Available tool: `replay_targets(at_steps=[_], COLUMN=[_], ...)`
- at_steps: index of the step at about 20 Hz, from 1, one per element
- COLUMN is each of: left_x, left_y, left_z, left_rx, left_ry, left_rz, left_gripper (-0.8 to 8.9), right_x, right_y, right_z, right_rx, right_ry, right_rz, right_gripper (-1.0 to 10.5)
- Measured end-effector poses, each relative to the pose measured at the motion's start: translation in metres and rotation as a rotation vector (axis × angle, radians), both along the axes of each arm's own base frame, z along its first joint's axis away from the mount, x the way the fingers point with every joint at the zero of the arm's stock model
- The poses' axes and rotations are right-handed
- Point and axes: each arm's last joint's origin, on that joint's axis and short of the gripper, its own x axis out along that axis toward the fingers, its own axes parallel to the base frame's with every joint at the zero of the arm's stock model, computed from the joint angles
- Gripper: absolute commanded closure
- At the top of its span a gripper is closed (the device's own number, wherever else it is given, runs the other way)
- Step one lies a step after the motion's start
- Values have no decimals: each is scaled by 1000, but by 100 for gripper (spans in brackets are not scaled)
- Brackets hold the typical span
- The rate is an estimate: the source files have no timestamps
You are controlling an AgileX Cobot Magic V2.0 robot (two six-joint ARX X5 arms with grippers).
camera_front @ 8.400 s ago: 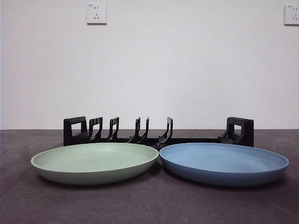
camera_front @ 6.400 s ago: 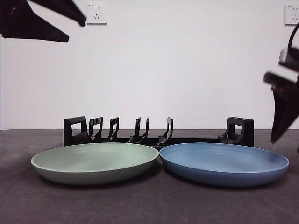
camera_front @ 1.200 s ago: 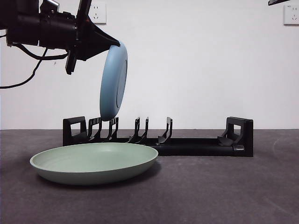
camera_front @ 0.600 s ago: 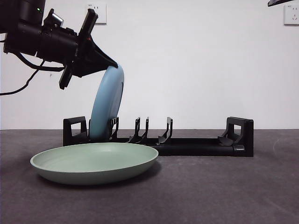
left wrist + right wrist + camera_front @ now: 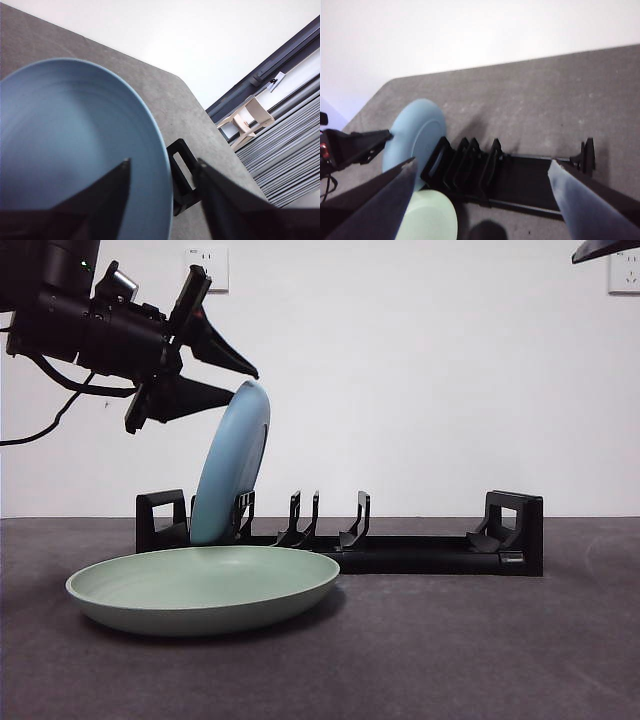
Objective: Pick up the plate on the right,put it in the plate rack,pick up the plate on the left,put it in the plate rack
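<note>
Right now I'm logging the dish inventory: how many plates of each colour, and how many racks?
Blue plate: 1, standing in the rack
Green plate: 1, flat on the table
Black plate rack: 1
Total: 3

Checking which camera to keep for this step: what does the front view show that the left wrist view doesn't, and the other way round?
Only the front view shows the green plate flat on the table, the plate rack end to end, and the blue plate leaning in a slot near one end. Only the left wrist view shows the plate's inner face filling the lower left of the frame. Both show the left hand open astride the blue plate's top rim.
</note>
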Motion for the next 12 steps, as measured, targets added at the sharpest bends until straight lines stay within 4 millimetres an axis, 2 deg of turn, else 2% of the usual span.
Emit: replay_targets(at_steps=[4, 7, 9, 12], left_x=[-1, -4, -11, -30], left_y=[-1, -1, 0, 5], left_z=[1, 9, 26, 63], left_rx=[-2, 2, 9, 31], left_ry=[-8, -59, -129, -279], left_rz=[-51, -96, -105, -106], left_gripper=[524, 524, 524, 526], right_x=[-1, -1, 0, 5], right_y=[0, 0, 4, 13], right_z=[-2, -4, -8, -20], right_rx=[-5, -5, 5, 25], right_ry=[24, 45, 78, 177], right_rz=[0, 13, 67, 185], right_gripper=[507, 510, 510, 510])
